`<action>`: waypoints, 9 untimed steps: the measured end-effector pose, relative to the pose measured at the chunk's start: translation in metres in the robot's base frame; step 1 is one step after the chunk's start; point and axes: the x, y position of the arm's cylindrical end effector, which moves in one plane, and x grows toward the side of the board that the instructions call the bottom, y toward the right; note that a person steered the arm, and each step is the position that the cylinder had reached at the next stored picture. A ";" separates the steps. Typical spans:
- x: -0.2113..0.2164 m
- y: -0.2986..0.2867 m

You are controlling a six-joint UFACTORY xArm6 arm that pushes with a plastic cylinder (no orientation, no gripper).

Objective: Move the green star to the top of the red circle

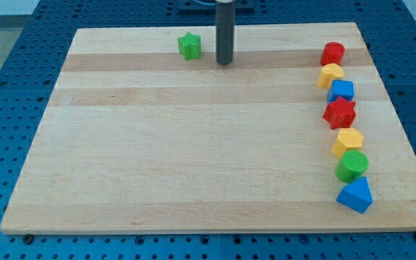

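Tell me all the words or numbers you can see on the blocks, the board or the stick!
There are none to read. The wooden board, my tip, the green star, the red circle and the other coloured blocks down the view's right side all show plain surfaces with no words, numbers or signs. The blue pegboard table around the board has only holes, no writing.

- rod (pixel 224 29): upper part cut off by the frame's top edge, mount above it barely shows
- yellow block (pixel 330 74) at upper right: partly covered by the blue block (pixel 342 89), shape hard to tell
- lower yellow block (pixel 348 141) at right: overlapped by the green circle (pixel 352 165), exact shape unclear
- blue pegboard table (pixel 20 22): cut off on all four edges of the frame
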 end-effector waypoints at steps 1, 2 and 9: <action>0.033 -0.045; 0.039 -0.057; -0.028 -0.023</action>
